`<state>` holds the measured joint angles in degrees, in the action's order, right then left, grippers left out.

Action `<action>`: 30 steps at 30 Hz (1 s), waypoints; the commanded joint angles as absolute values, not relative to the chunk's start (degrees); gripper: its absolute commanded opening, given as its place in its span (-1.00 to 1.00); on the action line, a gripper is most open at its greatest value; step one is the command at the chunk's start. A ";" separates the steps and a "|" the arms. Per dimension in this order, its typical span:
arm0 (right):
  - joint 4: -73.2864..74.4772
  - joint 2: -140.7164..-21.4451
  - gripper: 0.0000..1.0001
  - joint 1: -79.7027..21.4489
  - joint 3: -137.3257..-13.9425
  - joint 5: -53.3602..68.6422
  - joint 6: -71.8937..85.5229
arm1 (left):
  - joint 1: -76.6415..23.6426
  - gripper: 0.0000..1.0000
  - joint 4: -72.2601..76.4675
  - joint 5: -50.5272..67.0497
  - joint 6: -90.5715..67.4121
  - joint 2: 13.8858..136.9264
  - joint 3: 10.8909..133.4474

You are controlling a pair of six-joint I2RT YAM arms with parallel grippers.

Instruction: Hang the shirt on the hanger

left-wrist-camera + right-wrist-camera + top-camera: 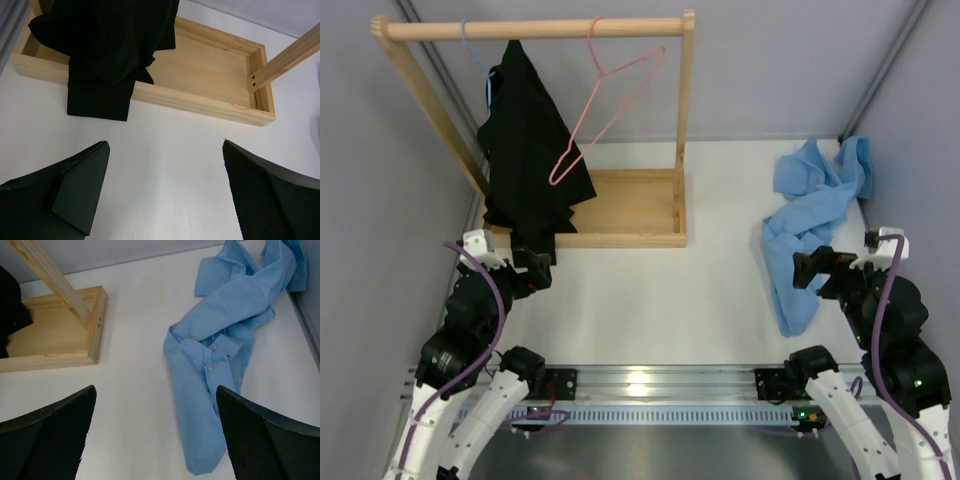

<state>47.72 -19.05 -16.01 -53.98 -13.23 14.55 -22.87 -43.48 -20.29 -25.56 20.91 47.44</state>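
The light blue shirt [812, 218] lies crumpled on the white table at the right, stretching from the far right corner toward my right arm; it also shows in the right wrist view [225, 345]. The pink wire hanger [605, 105] hangs by its hook from the wooden rail [535, 30], tilted. My right gripper [812, 268] is open and empty, high above the shirt's near end; the shirt lies between and ahead of its fingers [270, 440]. My left gripper [535, 268] is open and empty near the rack base.
A black garment [528, 150] hangs on a thin blue hanger [480, 65] at the rail's left and drapes over the wooden rack base [630, 205], also in the left wrist view [200, 75]. A rack post [685, 90] stands at the right of the base.
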 commanded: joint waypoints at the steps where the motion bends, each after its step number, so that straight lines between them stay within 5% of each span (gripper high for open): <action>1: 44.65 -20.04 0.99 -16.43 -54.23 -13.54 13.89 | -23.03 0.96 -40.43 -20.57 -25.31 21.18 47.02; 15: 34.11 -31.80 0.99 -16.35 -49.83 -20.27 22.32 | -23.03 0.96 -40.43 -20.30 -25.40 20.66 47.11; 22: 28.84 -55.75 0.99 -13.64 -57.91 -33.39 22.41 | -23.03 0.96 -40.43 -19.69 -25.58 21.88 47.11; 30: 24.52 -89.24 0.99 5.62 -74.08 -17.05 21.01 | -23.73 0.96 -40.43 -19.25 -25.66 22.76 47.11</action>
<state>28.38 -79.70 1.17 -68.51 -22.02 21.12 -23.24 -43.46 -19.90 -25.58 22.09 47.42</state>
